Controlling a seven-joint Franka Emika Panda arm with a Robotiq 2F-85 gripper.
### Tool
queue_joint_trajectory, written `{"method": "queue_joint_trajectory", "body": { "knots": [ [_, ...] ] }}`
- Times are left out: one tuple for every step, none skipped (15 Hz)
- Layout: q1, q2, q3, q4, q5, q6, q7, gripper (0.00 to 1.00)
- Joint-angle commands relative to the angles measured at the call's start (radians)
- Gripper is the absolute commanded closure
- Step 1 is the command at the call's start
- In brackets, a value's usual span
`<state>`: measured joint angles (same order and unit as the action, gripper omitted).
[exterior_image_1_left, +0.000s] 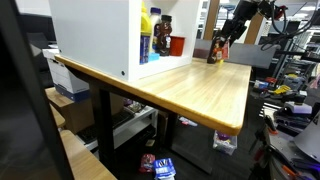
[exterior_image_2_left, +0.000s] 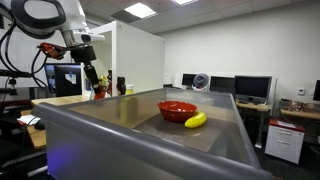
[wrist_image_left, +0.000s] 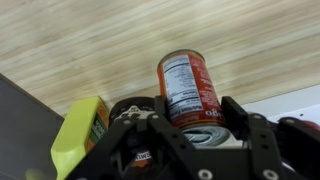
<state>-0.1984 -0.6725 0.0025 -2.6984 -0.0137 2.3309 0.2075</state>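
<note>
My gripper (wrist_image_left: 183, 112) is shut on a red tin can (wrist_image_left: 186, 85) with a white nutrition label, one finger on each side of it. In both exterior views the gripper (exterior_image_1_left: 219, 50) (exterior_image_2_left: 97, 84) holds the can (exterior_image_1_left: 215, 55) low over the far end of the wooden table (exterior_image_1_left: 200, 90), next to the open side of a white cabinet (exterior_image_1_left: 95, 35). In the wrist view a dark can with a black lid (wrist_image_left: 133, 108) and a yellow-green box (wrist_image_left: 80, 140) sit just beside the gripper.
The white cabinet holds a blue and yellow bottle (exterior_image_1_left: 146, 42) and a red item (exterior_image_1_left: 177, 45). A red bowl (exterior_image_2_left: 177, 109) and a banana (exterior_image_2_left: 196, 120) lie on a grey surface (exterior_image_2_left: 120, 130) close to the camera. Monitors and desks stand behind.
</note>
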Motion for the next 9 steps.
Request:
{"method": "queue_joint_trajectory", "body": {
  "knots": [
    [0.072, 0.005, -0.076, 0.007, 0.015, -0.018, -0.168, 0.66],
    [0.083, 0.005, -0.084, 0.008, 0.013, -0.014, -0.203, 0.66],
    [0.098, 0.010, -0.093, 0.015, 0.008, -0.019, -0.243, 0.66],
    [0.113, 0.013, -0.105, 0.015, 0.005, -0.013, -0.281, 0.66],
    [0.128, 0.017, -0.118, 0.018, 0.004, -0.019, -0.320, 0.66],
    [0.146, 0.022, -0.135, 0.020, 0.005, -0.019, -0.367, 0.66],
    [0.165, 0.022, -0.151, 0.020, 0.006, -0.021, -0.417, 0.66],
    [0.179, 0.028, -0.166, 0.022, 0.007, -0.020, -0.459, 0.66],
    [0.194, 0.032, -0.181, 0.024, 0.009, -0.025, -0.501, 0.66]
  ]
}}
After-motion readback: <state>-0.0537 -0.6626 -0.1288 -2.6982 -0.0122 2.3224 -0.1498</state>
